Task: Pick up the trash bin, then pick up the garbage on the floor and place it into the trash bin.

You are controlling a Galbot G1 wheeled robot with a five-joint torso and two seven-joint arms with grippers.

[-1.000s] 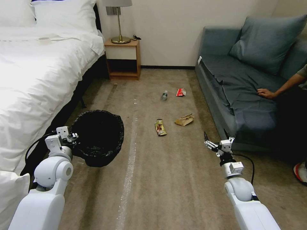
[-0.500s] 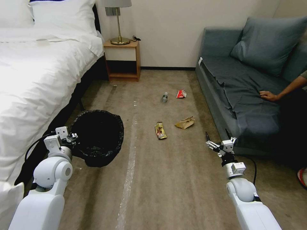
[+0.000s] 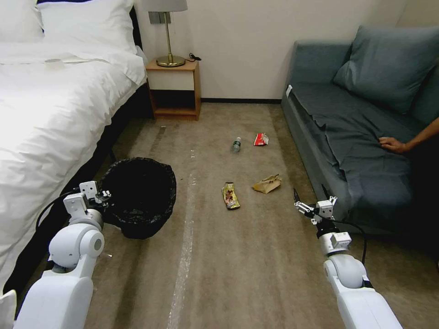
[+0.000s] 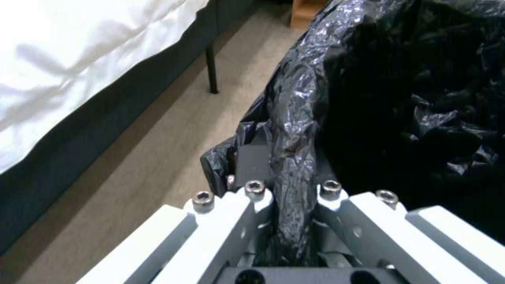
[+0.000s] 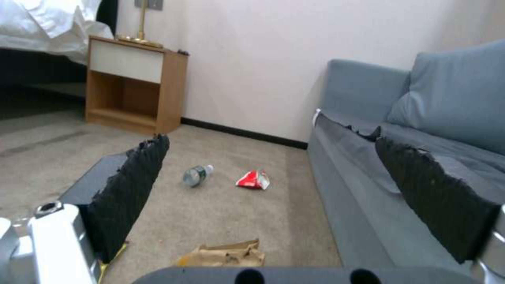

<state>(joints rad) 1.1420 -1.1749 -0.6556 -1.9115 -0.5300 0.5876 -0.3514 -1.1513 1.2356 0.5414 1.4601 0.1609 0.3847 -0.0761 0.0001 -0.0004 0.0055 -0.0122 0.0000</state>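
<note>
The trash bin (image 3: 139, 196), draped in a crinkly black liner, hangs at lower left beside the bed, and my left gripper (image 3: 101, 195) is shut on its rim. In the left wrist view the liner rim (image 4: 294, 157) runs between the jaws. On the carpet ahead lies the garbage: a gold-brown wrapper (image 3: 230, 195), a crumpled brown paper bag (image 3: 267, 183), a small clear bottle (image 3: 236, 144) and a red-and-white packet (image 3: 260, 139). My right gripper (image 3: 310, 195) hovers open above the floor, just right of the paper bag (image 5: 223, 255). Past its fingers lie the bottle (image 5: 195, 175) and packet (image 5: 253, 180).
A white bed (image 3: 50, 109) lines the left side and a grey-blue sofa (image 3: 356, 123) the right. A wooden nightstand (image 3: 173, 87) with a lamp stands against the far wall. A person's hand (image 3: 394, 145) rests on the sofa. A pale stripe (image 3: 185, 246) runs along the carpet.
The floor, furniture and garbage have shifted slightly down and spread outward in the head view, so the camera moved. Both arms keep their poses, and the left still holds the bin.
</note>
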